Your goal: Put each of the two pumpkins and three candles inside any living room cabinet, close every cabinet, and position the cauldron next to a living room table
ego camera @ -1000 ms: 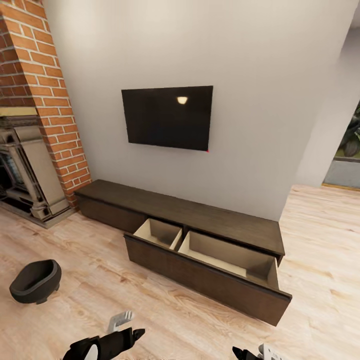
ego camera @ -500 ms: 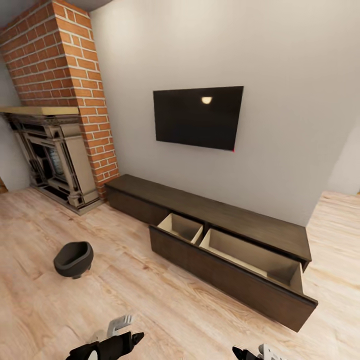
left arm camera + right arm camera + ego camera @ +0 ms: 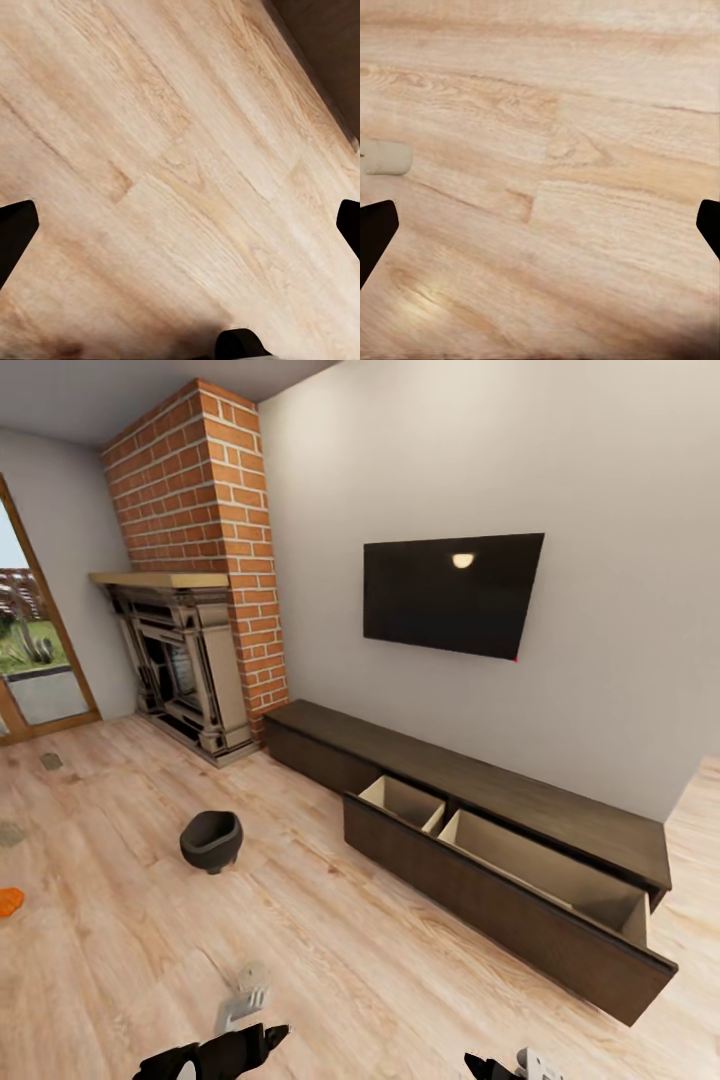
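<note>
One pumpkin (image 3: 8, 901), candle (image 3: 252, 974) newly visible; cabinet (image 3: 520, 880) drawer open.

Plenty of open plank floor (image 3: 330, 950) in front of the robot, so reaching low was wide open there. The cabinet (image 3: 480, 785) ran along the wall with its right-hand drawer (image 3: 505, 890) pulled out into the room, top side open and unblocked, its tall front panel walling off the near side. The cauldron (image 3: 211, 840) sat on the floor well left of that drawer, with a clear lane between them. A candle (image 3: 252, 973) lay just ahead of the left gripper (image 3: 265, 1040).
</note>
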Tool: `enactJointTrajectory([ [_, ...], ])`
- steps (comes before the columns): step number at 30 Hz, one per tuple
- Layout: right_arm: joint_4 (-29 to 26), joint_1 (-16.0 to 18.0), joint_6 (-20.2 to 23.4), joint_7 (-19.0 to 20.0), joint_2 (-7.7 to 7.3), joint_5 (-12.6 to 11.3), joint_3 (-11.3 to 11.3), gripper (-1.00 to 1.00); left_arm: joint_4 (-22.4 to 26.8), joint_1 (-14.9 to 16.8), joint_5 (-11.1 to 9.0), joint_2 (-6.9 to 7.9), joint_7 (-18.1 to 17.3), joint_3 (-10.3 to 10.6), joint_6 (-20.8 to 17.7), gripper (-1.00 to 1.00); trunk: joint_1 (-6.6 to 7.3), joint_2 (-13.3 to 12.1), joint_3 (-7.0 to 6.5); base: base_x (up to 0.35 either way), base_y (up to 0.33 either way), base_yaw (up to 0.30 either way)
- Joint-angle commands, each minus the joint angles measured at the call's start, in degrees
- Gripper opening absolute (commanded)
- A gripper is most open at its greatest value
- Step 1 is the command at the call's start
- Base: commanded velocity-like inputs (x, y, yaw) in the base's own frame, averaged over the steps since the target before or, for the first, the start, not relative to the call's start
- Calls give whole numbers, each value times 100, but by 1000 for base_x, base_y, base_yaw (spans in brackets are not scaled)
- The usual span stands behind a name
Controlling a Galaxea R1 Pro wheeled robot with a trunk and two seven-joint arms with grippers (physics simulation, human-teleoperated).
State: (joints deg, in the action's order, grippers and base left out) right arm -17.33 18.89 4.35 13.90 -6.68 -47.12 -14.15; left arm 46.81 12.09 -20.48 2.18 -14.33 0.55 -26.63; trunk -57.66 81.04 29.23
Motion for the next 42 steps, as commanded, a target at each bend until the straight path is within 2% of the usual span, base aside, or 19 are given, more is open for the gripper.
enactJointTrajectory([
  [1, -7, 1, 22, 8, -5, -43, -18, 100, 3, 4, -43, 2, 2, 6, -35, 100, 3, 4, 6, -297, 1, 272],
  [9, -7, 1, 22, -6, 0, -43, -18, 100, 3, 4, -45, 1, 2, 5, -33, 100, 3, 4, 6, -214, 0, 272],
  [30, -7, 1, 24, 0, 0, -43, -18, 100, 3, 4, -69, 2, 0, 6, -26, 100, 3, 4, 6, -16, 0, 272],
  [42, -7, 1, 24, 5, 0, -43, -18, 100, 3, 4, -78, 1, 0, 6, -26, 100, 3, 4, 6, -183, 56, 272],
])
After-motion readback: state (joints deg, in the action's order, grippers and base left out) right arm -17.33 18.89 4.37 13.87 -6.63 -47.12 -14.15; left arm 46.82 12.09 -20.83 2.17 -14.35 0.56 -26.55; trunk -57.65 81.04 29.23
